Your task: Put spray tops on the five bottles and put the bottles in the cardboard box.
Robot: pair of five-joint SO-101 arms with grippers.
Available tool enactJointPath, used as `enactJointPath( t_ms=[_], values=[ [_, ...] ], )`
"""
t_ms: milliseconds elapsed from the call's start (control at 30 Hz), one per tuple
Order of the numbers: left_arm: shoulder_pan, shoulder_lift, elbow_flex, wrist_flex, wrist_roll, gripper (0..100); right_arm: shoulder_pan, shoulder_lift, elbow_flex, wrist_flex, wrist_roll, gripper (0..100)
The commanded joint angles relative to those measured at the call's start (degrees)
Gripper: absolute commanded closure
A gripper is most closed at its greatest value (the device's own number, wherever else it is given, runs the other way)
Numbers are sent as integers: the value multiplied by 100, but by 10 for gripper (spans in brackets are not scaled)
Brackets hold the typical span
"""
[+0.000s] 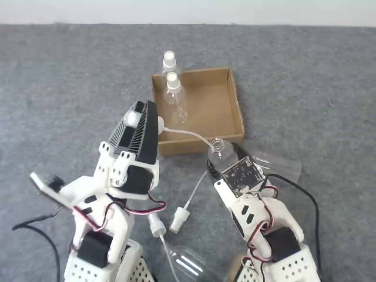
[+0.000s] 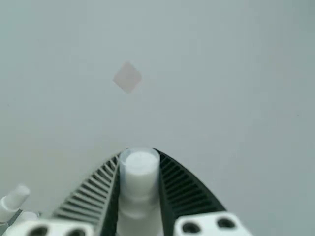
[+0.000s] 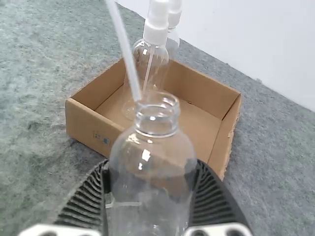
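We've 2 capped bottles (image 1: pixel 175 97) at cardboard box (image 1: pixel 229 111); left gripper (image 1: pixel 141 117) pinches spray top (image 2: pixel 139 177), right gripper (image 1: pixel 220 155) clamps 3rd bottle (image 3: pixel 155 132); we reckon 3 remain uncapped

**Looking Like a Robotics Lab Bench**

Pointing to a robotics lab or workshop bench. Showing a table (image 1: pixel 317 82) covered in grey felt-like matting, backing at the far edge onto a bare white wall (image 1: pixel 188 10). Carrying two small arms at the near edge, the left arm (image 1: pixel 111 194) and the right arm (image 1: pixel 264 217), both built of white printed-looking plastic with servo blocks left uncovered. Trailing red, white and black wires (image 1: pixel 147 208) in the open between joints, plus a black cable (image 1: pixel 318 226) across the matting. Exposing a small bare circuit board (image 1: pixel 242 171) on the right arm's wrist. Setting out plain props: clear bottles (image 1: pixel 176 103), loose spray tops (image 1: pixel 179 220), one cardboard box (image 1: pixel 237 108).
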Motion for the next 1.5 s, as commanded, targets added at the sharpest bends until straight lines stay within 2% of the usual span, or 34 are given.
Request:
enactJointPath(
  t_ms=[0, 300, 533, 833, 1267, 1467],
  values=[
    [18, -88, 145, -651, -53, 989, -171, -92, -44, -119, 79, 993],
    [9, -88, 347, -651, -88, 989, -180, -92, -35, -110, 343, 993],
    [26, -79, 382, -105, -88, 989, -171, -92, -26, -110, 343, 993],
    [879, -97, 470, 378, -527, 988, -171, -92, 88, -127, 352, 993],
    [1011, -88, 725, 369, -527, 988, -207, -92, 88, -145, 343, 993],
    [1503, -88, 901, 360, -695, 988, -207, -92, 79, -154, 316, 993]
  ],
)
